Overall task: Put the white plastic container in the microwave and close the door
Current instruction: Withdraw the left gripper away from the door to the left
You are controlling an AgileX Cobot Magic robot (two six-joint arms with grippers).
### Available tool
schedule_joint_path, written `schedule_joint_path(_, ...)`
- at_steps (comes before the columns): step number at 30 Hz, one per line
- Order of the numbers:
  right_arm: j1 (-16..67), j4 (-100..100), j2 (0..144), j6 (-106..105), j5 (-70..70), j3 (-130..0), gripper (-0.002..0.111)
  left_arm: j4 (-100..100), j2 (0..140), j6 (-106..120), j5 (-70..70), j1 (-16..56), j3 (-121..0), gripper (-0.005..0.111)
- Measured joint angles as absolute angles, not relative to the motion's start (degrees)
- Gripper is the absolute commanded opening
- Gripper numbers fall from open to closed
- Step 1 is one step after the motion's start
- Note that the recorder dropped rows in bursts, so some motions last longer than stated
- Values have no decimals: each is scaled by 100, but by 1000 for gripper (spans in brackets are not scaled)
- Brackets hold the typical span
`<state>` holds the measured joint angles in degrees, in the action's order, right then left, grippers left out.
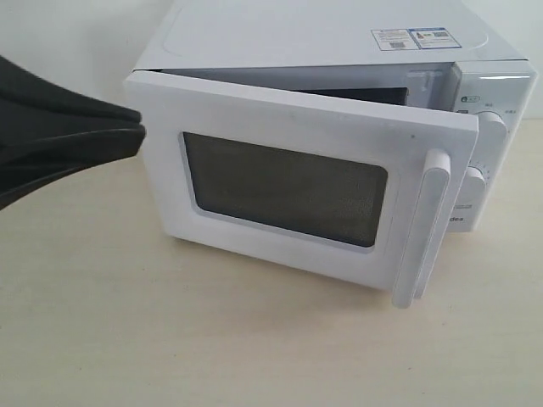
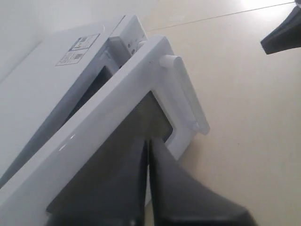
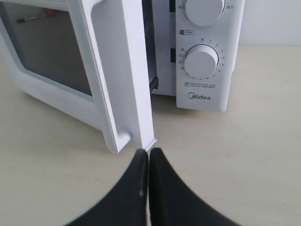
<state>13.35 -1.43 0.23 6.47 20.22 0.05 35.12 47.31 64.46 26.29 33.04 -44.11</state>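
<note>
1. The bench (image 1: 254,339) is a pale cream, matte surface. In the left wrist view a thin seam line crosses it and a bright glare sits at its far edge.
2. A plain white wall (image 1: 68,34) rises behind the bench.
3. The microwave (image 1: 322,34) stands on the bench, with stickers (image 1: 414,38) on its top and two round dials (image 3: 201,61) on its panel.
4. The door (image 1: 297,110) is ajar, swung partway out, and its dark mesh window (image 1: 284,188) faces us.
5. The left gripper (image 1: 138,134) has its black fingers pressed together with nothing between them. Its tips are in the air in front of the door, clear of it.
6. The right gripper (image 3: 149,151) is likewise pinched to a narrow seam and empty. The door's free edge and the lower end of the bar handle (image 1: 428,229) lie just ahead of its tips, with the dial panel beyond.
7. We cannot tell where the white plastic container is, because the door hides most of the cavity.
</note>
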Motion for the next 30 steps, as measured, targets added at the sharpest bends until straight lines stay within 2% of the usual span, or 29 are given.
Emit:
schedule_joint_path(6,1335,-163,23,603,1992,5,0,3372,3917,6446,3406,3304,-4222,4)
schedule_joint_path(12,1335,-232,23,469,1191,5,0,2414,3272,6201,3908,3304,-3890,4)
schedule_joint_path(18,1335,-255,23,433,-485,5,0,1902,2744,6043,3596,3304,-3481,4)
schedule_joint_path(24,1335,-244,11,1141,-3259,-34,0,1881,2469,5674,3187,3304,-3326,4)
schedule_joint_path(30,1335,-256,0,1567,-3027,-1128,0,1881,2469,5625,3014,3304,-3292,4)
